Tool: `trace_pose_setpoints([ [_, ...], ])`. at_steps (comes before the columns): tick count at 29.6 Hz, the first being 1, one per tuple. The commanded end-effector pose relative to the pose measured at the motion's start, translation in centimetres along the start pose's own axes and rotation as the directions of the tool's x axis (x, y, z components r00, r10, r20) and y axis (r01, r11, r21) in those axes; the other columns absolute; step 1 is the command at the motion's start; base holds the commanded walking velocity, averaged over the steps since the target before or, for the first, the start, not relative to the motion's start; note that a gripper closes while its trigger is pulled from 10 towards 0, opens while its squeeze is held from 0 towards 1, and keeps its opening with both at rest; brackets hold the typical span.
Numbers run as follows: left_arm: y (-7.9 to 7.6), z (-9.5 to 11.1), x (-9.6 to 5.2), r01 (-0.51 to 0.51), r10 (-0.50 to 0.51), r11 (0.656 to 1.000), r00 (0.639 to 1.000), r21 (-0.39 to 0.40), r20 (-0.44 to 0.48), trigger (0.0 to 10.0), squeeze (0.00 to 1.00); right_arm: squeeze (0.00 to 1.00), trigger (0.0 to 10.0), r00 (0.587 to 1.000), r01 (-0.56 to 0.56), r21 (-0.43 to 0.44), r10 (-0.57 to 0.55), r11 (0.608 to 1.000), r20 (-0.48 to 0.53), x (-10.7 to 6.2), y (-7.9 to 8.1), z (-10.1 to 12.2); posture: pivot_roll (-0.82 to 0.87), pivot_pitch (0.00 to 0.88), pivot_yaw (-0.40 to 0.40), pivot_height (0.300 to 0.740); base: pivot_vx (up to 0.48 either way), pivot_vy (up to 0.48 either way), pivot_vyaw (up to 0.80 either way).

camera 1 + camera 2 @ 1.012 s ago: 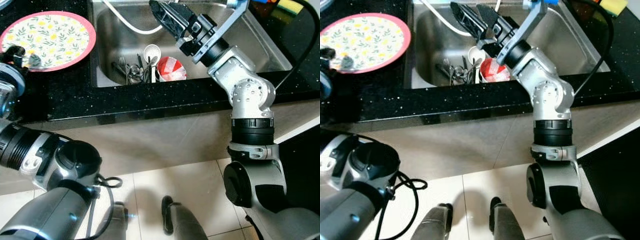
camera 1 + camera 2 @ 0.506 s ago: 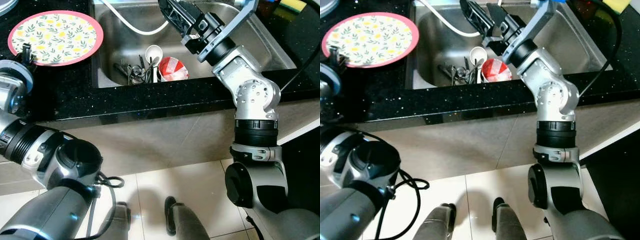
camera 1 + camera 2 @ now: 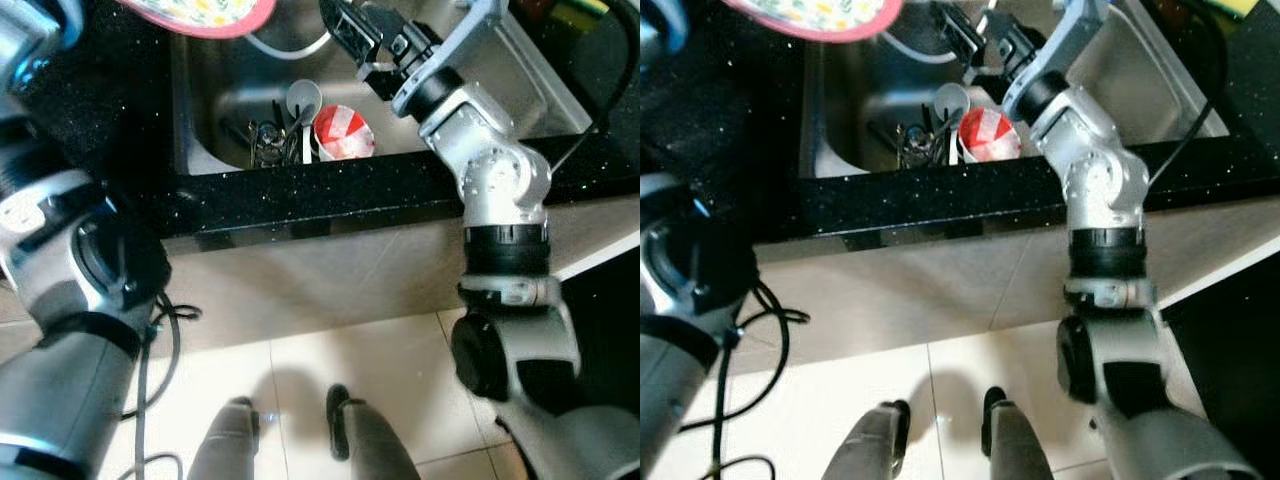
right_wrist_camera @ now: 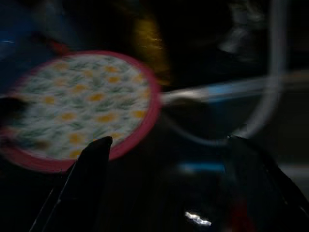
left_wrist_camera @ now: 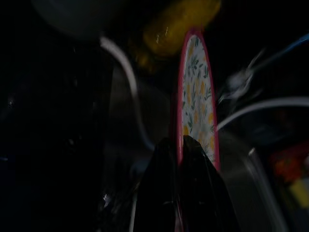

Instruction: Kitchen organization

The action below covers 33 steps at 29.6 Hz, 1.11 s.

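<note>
Left gripper [image 5: 179, 145] clamped on the rim of the plate [image 5: 197, 101], 2 black fingers [image 5: 161, 193] pinching its pink edge. Plate [image 3: 205, 14] floral, pink-rimmed, lifted off the black counter [image 3: 300, 190] and hanging over the left edge of the steel sink [image 3: 545, 85]. Right gripper [image 3: 350, 28] reaching over the sink, fingers [image 4: 84, 183] spread apart and holding nothing, plate [image 4: 77, 108] in sight beyond them. In the sink: a red-and-white striped cup [image 3: 343, 132] on its side, a white ladle [image 3: 303, 100] just beside it, a heap of cutlery [image 3: 268, 140] and a white hose [image 3: 910, 52]. Below, pale floor tiles [image 3: 400, 370].
</note>
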<state>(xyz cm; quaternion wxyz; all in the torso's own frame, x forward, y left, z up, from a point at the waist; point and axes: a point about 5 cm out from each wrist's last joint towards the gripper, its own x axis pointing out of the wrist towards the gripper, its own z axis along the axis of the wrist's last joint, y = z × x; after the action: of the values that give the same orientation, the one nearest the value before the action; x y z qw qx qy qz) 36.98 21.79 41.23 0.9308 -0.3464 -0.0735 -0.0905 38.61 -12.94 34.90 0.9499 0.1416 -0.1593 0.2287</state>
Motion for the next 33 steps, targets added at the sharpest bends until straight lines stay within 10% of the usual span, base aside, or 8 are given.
trace_pose_setpoints([
  [1,-0.9,0.5,1.0,0.03,-0.03,0.999,0.999,0.018,0.011,10.0,0.0,0.0,10.0,0.992,0.127,-0.063,-0.128,0.99,-0.014,0.2,-2.3,0.5,0.16,0.333,0.052,0.74,0.0,0.0,0.0],
  [12,-1.4,-4.0,4.0,0.039,-0.041,0.999,0.996,-0.03,-0.077,10.0,0.0,0.0,10.0,0.954,0.285,0.094,-0.292,0.954,0.071,0.3,-5.2,3.3,0.15,0.445,0.128,0.74,0.0,0.0,0.0],
  [21,-2.4,-8.9,5.2,0.142,-0.089,0.955,0.975,0.261,-0.205,10.0,0.0,0.0,10.0,0.966,0.162,0.021,-0.163,0.987,0.202,0.8,-3.3,5.3,0.11,0.425,0.179,0.74,0.0,0.0,0.0],
  [22,-2.5,-9.1,5.2,0.147,-0.092,0.953,0.973,0.266,-0.21,10.0,1.0,0.0,10.0,0.968,0.147,0.013,-0.147,0.989,0.203,0.9,-3.1,5.2,0.11,0.426,0.173,0.74,0.0,0.0,0.0],
  [28,-3.9,-7.5,5.2,0.253,-0.225,0.94,0.964,0.229,-0.142,10.0,1.0,0.0,10.0,0.973,0.105,-0.002,-0.102,0.994,0.208,1.4,-2.3,4.8,0.11,0.402,0.152,0.74,0.0,0.0,0.0],
  [29,-4.6,-5.7,5.1,0.289,-0.279,0.933,0.957,0.215,-0.078,10.0,0.0,0.0,10.0,0.972,0.089,-0.009,-0.085,0.996,0.218,1.5,-2.0,5.1,0.1,0.371,0.135,0.74,0.0,0.0,0.0],
  [33,-6.6,0.4,3.7,0.397,-0.436,0.88,0.894,0.261,0.109,10.0,0.0,0.0,10.0,0.958,-0.015,-0.028,0.022,1.0,0.287,1.7,-0.7,6.6,0.1,0.301,0.111,0.74,0.0,0.0,0.0],
])
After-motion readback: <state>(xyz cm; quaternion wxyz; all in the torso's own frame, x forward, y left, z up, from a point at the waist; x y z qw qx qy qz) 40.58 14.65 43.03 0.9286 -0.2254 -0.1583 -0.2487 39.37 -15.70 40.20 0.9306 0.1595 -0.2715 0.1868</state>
